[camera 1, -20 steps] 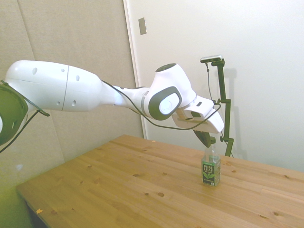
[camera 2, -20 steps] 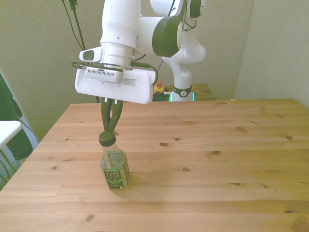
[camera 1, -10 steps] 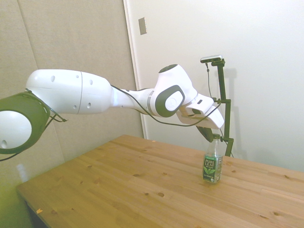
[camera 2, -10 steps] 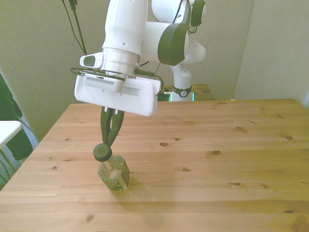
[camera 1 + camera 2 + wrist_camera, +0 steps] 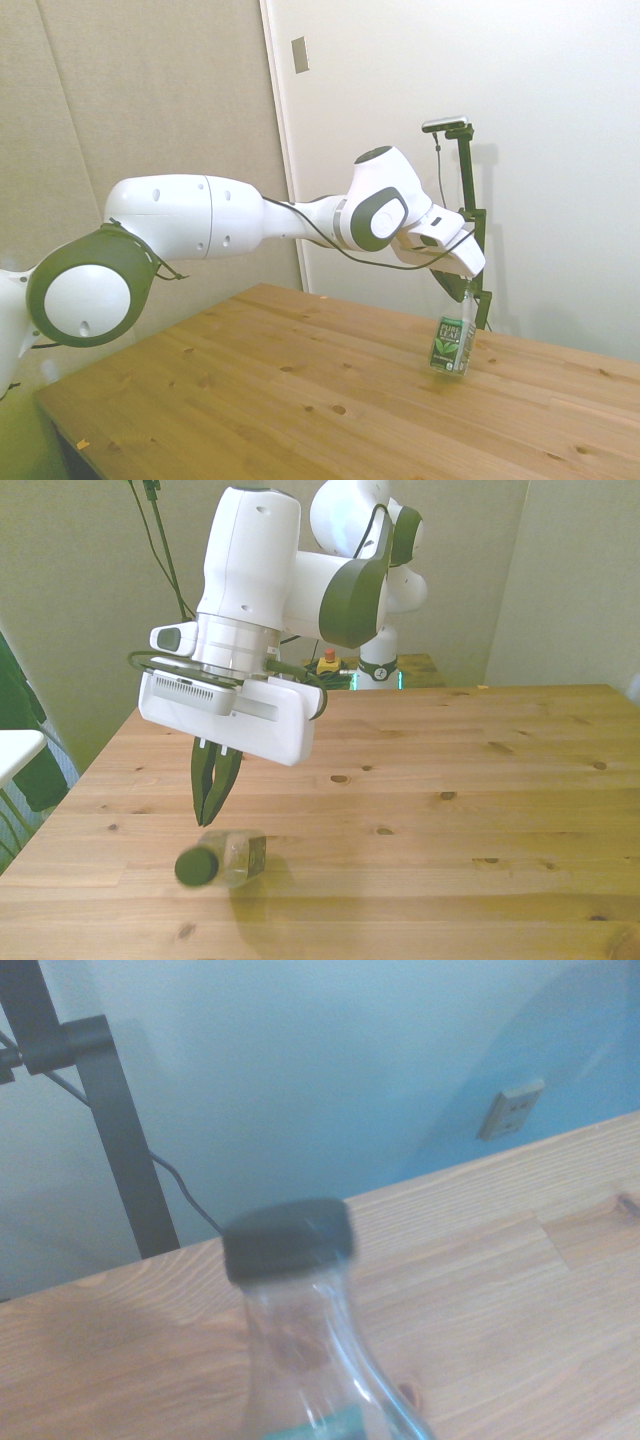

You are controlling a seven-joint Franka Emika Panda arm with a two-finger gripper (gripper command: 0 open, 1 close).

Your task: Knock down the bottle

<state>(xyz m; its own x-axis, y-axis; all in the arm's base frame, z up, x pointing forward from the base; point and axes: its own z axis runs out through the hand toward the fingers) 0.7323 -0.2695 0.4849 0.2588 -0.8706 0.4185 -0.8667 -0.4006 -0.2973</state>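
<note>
Lighting: even, soft indoor light, slightly yellow-green in side and front views; cool blue cast in wrist view. Shadows: faint one under the bottle on the desk. Blur: bottle cap soft in wrist view, motion-smeared in front view.

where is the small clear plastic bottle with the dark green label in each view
Side view: the small clear plastic bottle with the dark green label tilts at the right of the wooden table, just under the claw.
Front view: lower left, tipped with its dark cap toward the camera, below the claw.
Wrist view: lower middle, cap and clear neck only.
Shared landmark: the dark cap.
</note>
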